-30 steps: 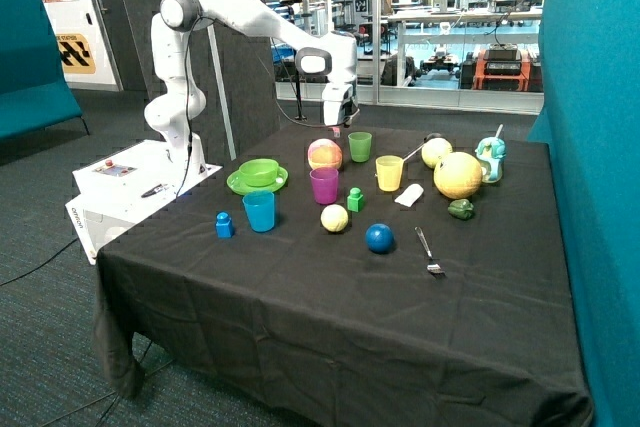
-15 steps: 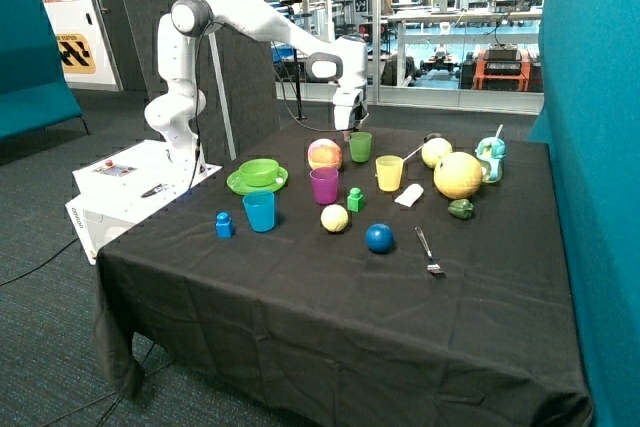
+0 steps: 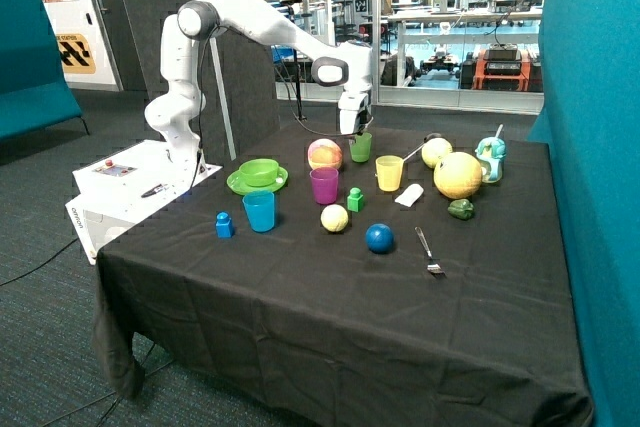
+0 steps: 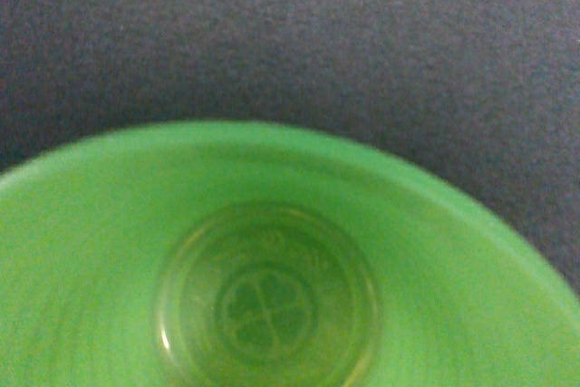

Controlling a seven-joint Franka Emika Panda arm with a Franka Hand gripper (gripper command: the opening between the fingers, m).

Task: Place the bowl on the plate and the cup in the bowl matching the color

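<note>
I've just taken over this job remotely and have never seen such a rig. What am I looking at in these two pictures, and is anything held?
The white jointed machine is a robot arm; its claw hangs right at the rim of the green cup. One picture comes from a camera standing apart from the table. The other comes from a camera on the wrist: it looks straight down into that same cup, with black cloth behind it. The fingers are not visible there, so I cannot tell whether the cup is gripped.

On the black table the green bowl already sits on the green plate. Also there: purple, yellow and blue cups, balls and a fork.
</note>
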